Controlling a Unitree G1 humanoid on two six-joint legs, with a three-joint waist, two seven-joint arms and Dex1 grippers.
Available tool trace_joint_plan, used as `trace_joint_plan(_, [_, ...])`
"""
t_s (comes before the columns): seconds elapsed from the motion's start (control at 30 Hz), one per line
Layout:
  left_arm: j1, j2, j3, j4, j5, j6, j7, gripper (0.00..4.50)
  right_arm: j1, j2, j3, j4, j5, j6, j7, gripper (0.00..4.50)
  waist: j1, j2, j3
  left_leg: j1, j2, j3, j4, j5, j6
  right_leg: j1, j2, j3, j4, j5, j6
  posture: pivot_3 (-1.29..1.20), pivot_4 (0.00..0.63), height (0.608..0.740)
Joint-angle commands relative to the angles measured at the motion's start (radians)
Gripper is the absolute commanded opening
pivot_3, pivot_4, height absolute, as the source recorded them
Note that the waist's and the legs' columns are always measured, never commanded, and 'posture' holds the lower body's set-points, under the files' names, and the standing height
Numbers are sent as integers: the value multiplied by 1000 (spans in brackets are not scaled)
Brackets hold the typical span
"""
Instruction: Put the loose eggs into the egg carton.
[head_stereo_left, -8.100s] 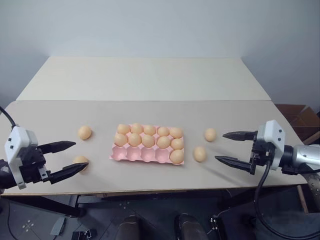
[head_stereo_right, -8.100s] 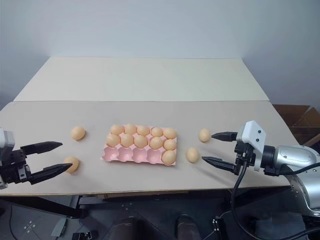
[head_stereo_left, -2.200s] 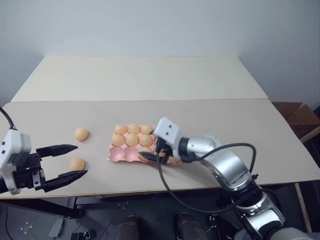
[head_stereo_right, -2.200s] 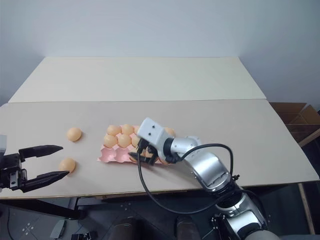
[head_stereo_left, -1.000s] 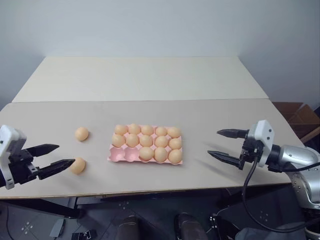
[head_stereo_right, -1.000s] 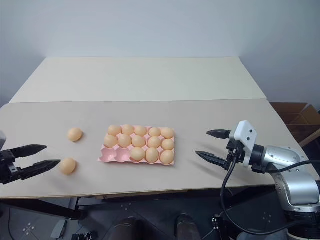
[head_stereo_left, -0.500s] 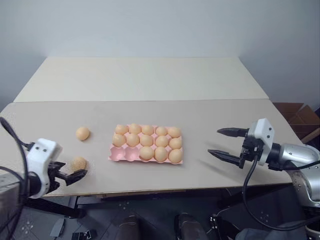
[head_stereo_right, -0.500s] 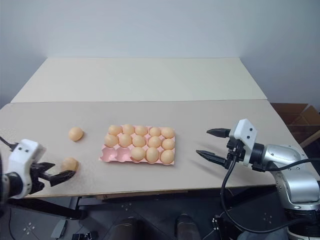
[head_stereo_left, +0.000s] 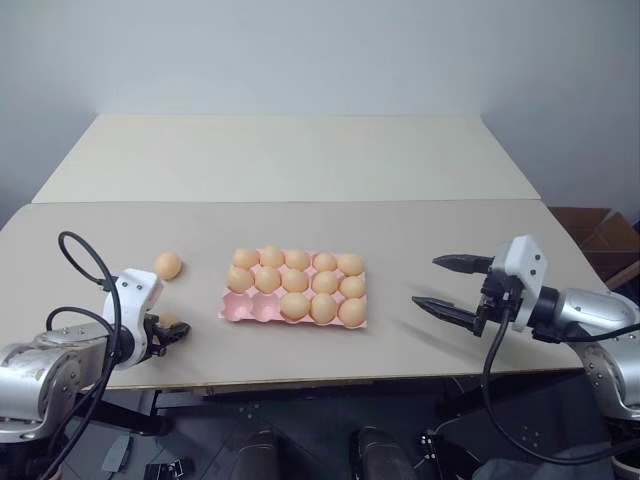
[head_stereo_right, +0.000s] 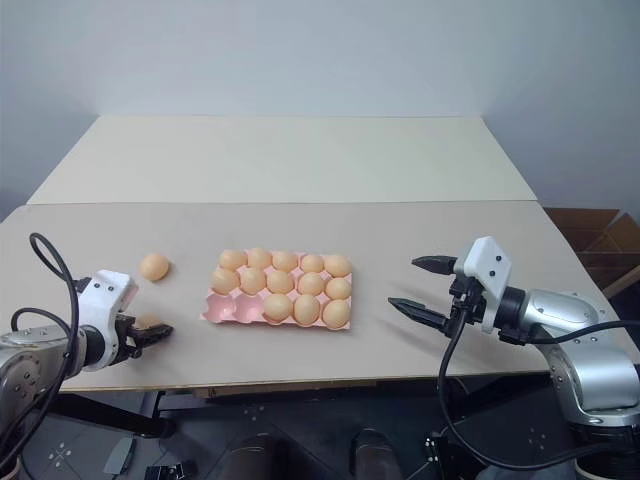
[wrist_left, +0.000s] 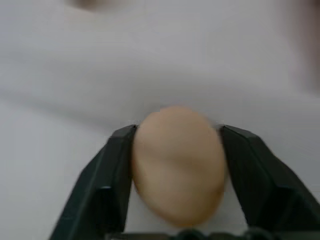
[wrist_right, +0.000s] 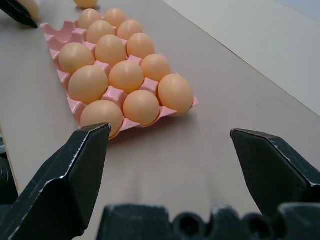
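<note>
Eggs are sitting in most cups of the pink egg carton (head_stereo_left: 293, 290), which is lying in the middle of the table (head_stereo_left: 300, 160). Two cups at its near left corner are showing bare pink. One loose egg (head_stereo_left: 168, 265) is resting on the table to the left of the carton. A second egg (head_stereo_left: 169, 320) is lying nearer the table's front edge, also left of the carton, and the left gripper (head_stereo_left: 172, 331) is squeezing it. The right gripper (head_stereo_left: 452, 285) is hanging to the right of the carton, well apart from it, with its fingers spread wide and nothing between them.

Looking from the left wrist, the two black fingers (wrist_left: 107, 180) are pressing on both sides of that egg (wrist_left: 177, 162).

Looking from the right wrist, the carton (wrist_right: 75, 107) is lying at the upper left, beyond the left finger's tip.
</note>
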Motion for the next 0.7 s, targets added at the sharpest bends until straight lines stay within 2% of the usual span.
trace_joint_plan(0.03, [14, 59, 9, -41, -2, -67, -68, 1721, 5, -10, -41, -47, 32, 7, -21, 4500, -3, 0, 0, 0, 0, 0, 0, 0, 0, 0, 0, 0, 0, 0, 0, 0, 150, 740])
trace_joint_plan(0.17, [8, 99, 34, -89, -45, -198, -198, 1721, 1, -8, -33, -51, 34, 5, -36, 4500, -3, 0, 0, -2, 0, 0, 0, 0, 0, -1, -1, 0, -2, 0, 0, 0, 150, 740])
trace_joint_plan(0.27, [-32, 111, 4, -89, -87, -318, -324, 1721, -10, 5, -9, -42, 20, -6, -53, 4500, 5, 0, 0, -3, 0, 1, 0, 0, 0, -1, -1, -1, -2, 0, 0, 0, 150, 740])
trace_joint_plan(0.4, [-78, 110, -123, -45, -68, -440, -416, 1721, -17, 23, 11, -42, 7, -12, -80, 4500, 9, 0, 0, -2, -1, 3, 0, 0, 0, -1, -1, 0, -2, 0, 0, 0, 150, 740])
trace_joint_plan(0.5, [-162, 63, -256, 19, -20, -506, -423, 1721, -19, 38, 16, -53, -2, -13, -108, 4500, 11, 0, 0, -2, -1, 2, 0, 0, 0, 0, 0, 0, -2, 0, 1, 0, 150, 740])
trace_joint_plan(0.7, [-280, 13, -404, 86, 19, -489, -430, 1721, 3, 47, 8, -91, 6, 2, -144, 4500, 7, 0, 0, -5, -1, 1, 1, 0, 0, -1, 0, 0, -3, 1, 2, 0, 150, 740])
